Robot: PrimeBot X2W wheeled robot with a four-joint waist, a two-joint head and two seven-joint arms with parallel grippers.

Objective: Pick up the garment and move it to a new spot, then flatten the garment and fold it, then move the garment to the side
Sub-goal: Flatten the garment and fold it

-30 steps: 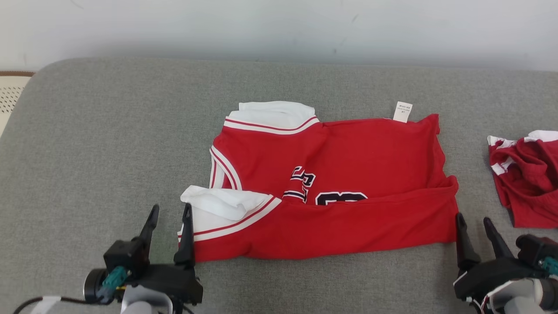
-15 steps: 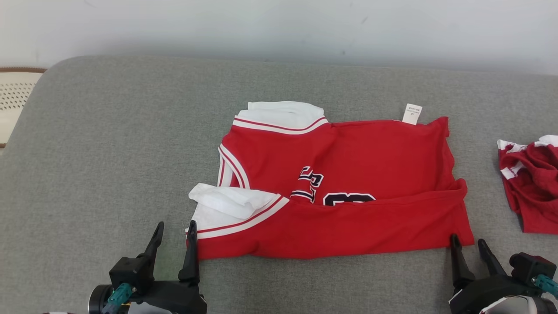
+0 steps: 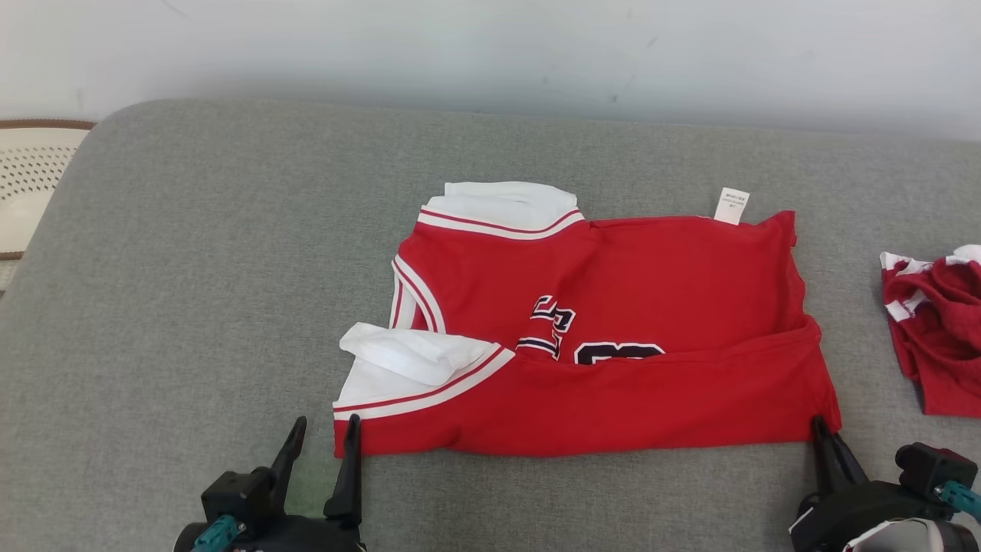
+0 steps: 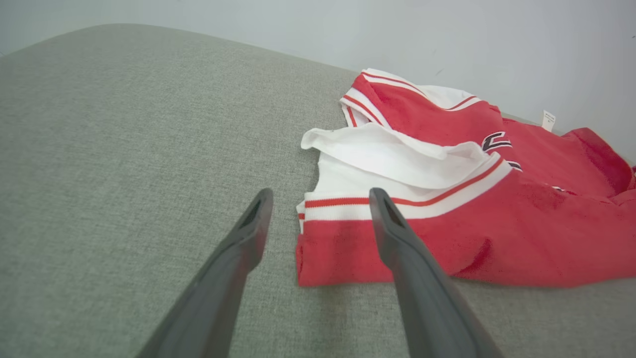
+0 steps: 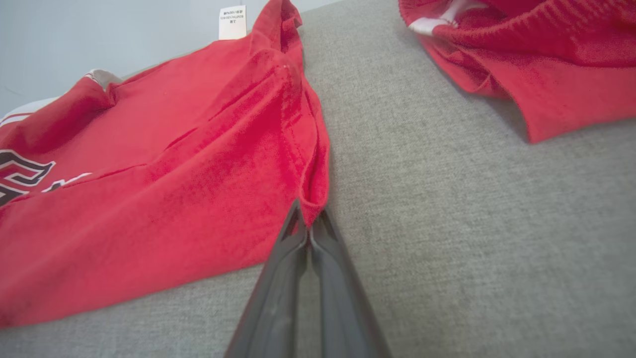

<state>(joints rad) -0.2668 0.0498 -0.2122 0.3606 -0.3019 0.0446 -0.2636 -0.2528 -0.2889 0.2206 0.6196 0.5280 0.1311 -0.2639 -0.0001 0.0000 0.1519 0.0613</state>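
The garment (image 3: 613,307) is a red jersey with white trim and dark lettering, lying partly folded on the grey cushion (image 3: 191,268). Its near long edge is folded up over the front. My left gripper (image 3: 326,420) is open at the near left corner. In the left wrist view the left gripper (image 4: 322,194) has one finger over the garment (image 4: 497,223) and the other on bare cushion. My right gripper (image 3: 820,423) is shut at the near right corner. The right wrist view shows the right gripper (image 5: 309,216) pinching the hem of the garment (image 5: 174,174).
A second crumpled red and white cloth (image 3: 939,337) lies at the far right, a hand's width from the right gripper, and is the cloth (image 5: 536,59) at the upper right of the right wrist view. A pale perforated object (image 3: 31,176) sits past the cushion's left edge. A wall runs behind.
My right gripper has gone from open beside the near right corner to shut on it. The left gripper stays open. The whole picture has shifted slightly, so the camera moved.
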